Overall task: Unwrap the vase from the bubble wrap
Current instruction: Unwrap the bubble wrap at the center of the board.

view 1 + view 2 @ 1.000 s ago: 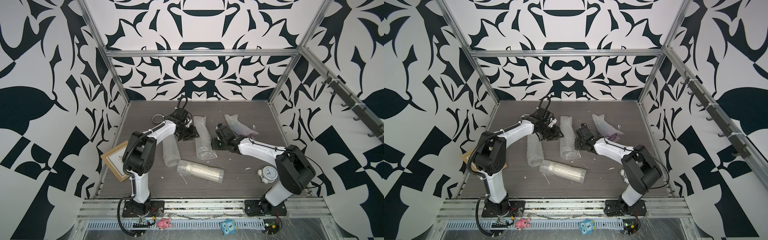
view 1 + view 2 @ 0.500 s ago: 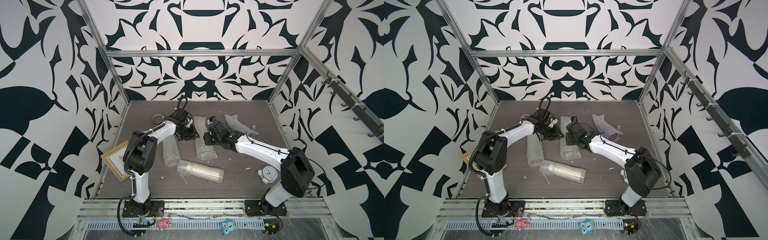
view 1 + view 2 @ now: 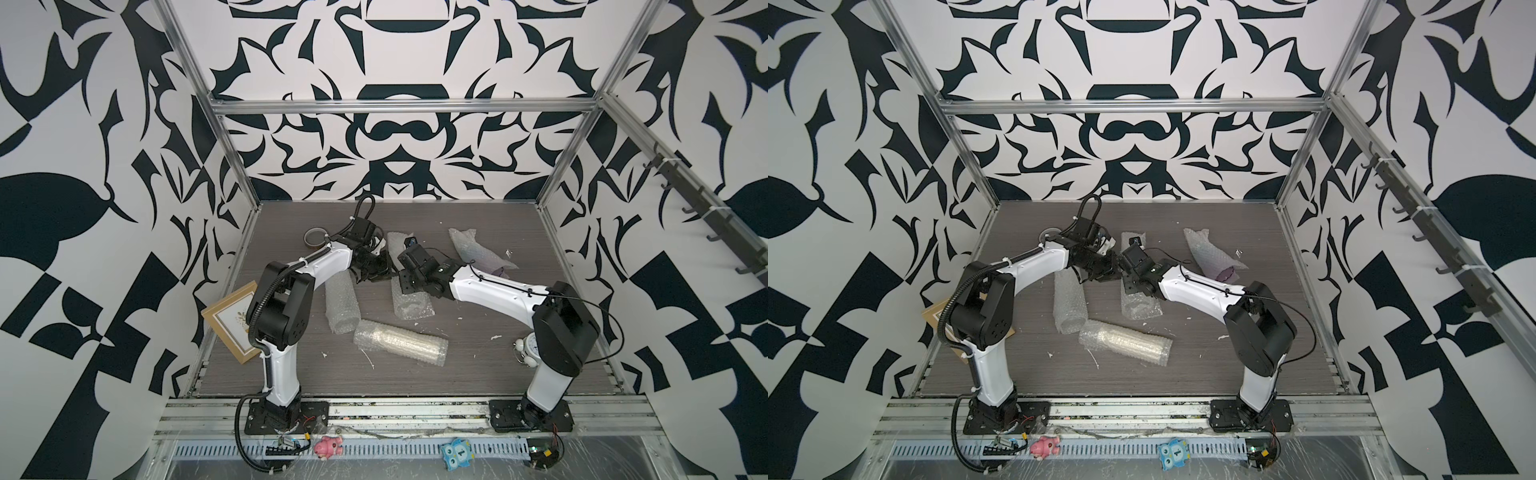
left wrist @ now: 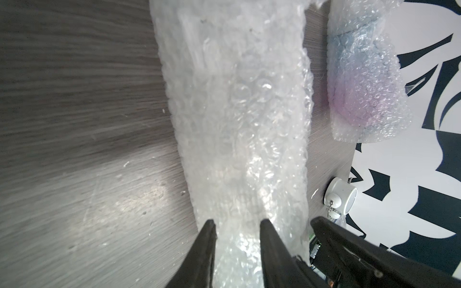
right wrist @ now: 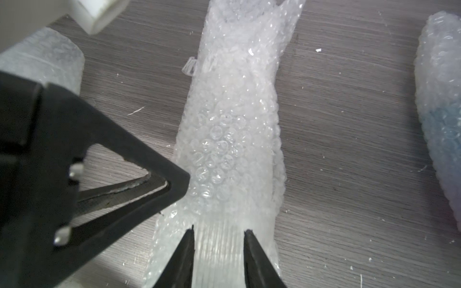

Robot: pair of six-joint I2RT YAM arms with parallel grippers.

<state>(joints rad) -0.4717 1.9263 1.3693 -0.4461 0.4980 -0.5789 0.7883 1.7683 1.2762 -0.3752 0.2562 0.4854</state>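
Observation:
A long bundle of bubble wrap lies mid-table, running front to back. My left gripper comes in from the left and is shut on a narrow stretch of the wrap. My right gripper comes in from the right, close beside the left one. It is shut on the same bundle, fingertips pressed into it. A ribbed clear surface shows through the wrap between the right fingertips. The vase itself is hidden.
Another wrapped roll lies to the left and one in front. A wrapped purple-blue thing lies at the back right. A picture frame leans at the left edge. An alarm clock stands by the right arm's base, a tape roll at the back left.
My right arm swung left from beside the middle bundle onto it, and its jaws narrowed. The left gripper's jaws also narrowed while it stayed in place.

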